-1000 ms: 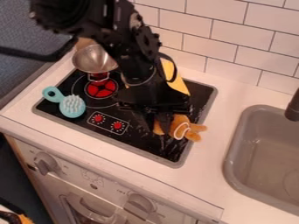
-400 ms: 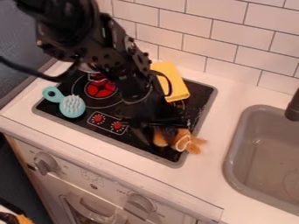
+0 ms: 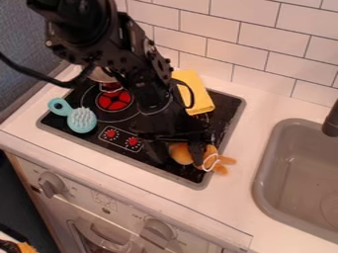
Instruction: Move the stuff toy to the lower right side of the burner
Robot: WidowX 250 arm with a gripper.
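Orange-brown and plush, the stuff toy (image 3: 209, 156) has curved white trim.

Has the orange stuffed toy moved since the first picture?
Yes. Judged against the stovetop, the stuffed toy has shifted down the view, so it now lies nearer the stovetop's lower right corner.

Black arm (image 3: 137, 66) aslant from upper left, jaws downward, spread apart
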